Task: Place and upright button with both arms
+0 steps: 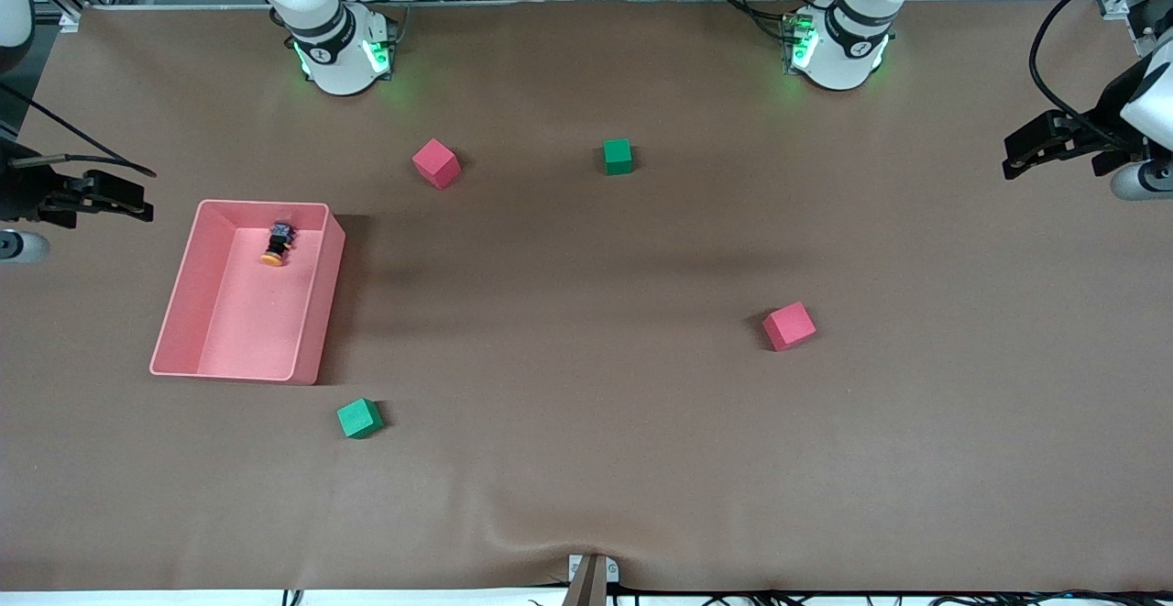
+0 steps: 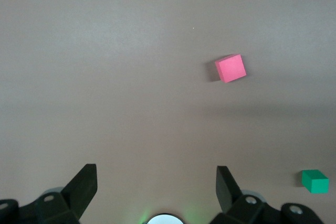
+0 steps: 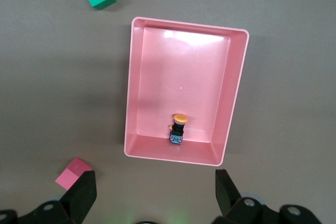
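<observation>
button [image 1: 277,244]: lying on its side in pink tray [image 1: 312,313], at the tray's end toward the robot bases | right pincer [image 1: 137,203]: jaws wide, empty, at desk's right-arm edge | left pincer [image 1: 1013,155]: jaws wide, empty, at left-arm edge

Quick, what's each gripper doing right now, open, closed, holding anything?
Left gripper: open, empty, over bare table.
Right gripper: open, empty, beside the pink tray.

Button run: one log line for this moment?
button: lying in pink bin | left gripper: open, waiting, over bare table | right gripper: open, beside bin
</observation>
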Available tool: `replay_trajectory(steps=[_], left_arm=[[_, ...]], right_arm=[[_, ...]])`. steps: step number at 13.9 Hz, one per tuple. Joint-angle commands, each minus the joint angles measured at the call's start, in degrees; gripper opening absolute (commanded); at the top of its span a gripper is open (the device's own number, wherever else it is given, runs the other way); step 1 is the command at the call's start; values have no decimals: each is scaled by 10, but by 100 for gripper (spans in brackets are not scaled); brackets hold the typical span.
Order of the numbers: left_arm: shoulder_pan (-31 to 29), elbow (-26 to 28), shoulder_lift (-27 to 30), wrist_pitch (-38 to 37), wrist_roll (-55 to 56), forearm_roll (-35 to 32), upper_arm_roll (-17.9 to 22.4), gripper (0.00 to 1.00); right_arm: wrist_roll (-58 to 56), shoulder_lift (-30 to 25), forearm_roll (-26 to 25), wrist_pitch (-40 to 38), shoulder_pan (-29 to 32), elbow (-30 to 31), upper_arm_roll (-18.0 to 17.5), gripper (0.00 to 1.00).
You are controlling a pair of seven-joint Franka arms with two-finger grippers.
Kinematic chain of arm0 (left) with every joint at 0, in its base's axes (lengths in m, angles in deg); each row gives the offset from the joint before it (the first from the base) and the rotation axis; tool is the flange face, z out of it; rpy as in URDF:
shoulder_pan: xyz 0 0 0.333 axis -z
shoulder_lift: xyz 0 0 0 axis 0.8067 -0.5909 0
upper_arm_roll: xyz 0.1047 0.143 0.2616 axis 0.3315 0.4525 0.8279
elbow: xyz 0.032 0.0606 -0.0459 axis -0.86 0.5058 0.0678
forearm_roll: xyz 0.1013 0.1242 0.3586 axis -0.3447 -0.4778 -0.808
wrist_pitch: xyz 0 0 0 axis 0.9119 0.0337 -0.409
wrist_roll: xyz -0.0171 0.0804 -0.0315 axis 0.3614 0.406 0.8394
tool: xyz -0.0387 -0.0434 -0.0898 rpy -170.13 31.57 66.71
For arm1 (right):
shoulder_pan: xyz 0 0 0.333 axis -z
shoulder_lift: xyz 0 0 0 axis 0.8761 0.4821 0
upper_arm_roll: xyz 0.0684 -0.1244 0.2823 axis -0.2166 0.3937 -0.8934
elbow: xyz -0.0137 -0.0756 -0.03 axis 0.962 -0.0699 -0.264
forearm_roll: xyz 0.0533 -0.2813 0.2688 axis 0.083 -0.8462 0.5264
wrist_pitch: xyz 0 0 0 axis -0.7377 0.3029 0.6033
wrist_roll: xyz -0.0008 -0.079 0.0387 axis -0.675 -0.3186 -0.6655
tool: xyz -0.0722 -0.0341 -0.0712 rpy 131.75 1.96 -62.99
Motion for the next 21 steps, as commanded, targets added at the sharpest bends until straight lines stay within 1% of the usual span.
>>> replay_trajectory(steps=[1,4,7,11,13,16,18,21], left_arm=[[-3,-9,-4,-7,-12,-1,-3,100],[-3,-9,-5,-7,-12,-1,-3,100],[-2,-9,-7,-5,-12,-1,-3,100],[-1,-9,-10,-5,-12,-1,-3,100],[-2,-9,-10,-5,-13,-1,-3,100],[-2,-8,-11,-5,-15,-1,-4,100],[0,-7,-13,-6,-15,-1,-4,100],[0,-7,-13,-6,-19,-1,-4,100]], right_arm=[[-1,14,7,12,10,22,-5,100],[-2,62,7,26,15,45,-5,100],[-22,65,6,116,20,146,-4,100],[-31,81,5,132,30,222,-4,100],[-36,93,4,138,33,242,-4,100],[-44,126,1,158,32,260,-4,100],[-57,150,0,191,34,269,-4,100],[-58,167,-8,222,44,282,-3,100]])
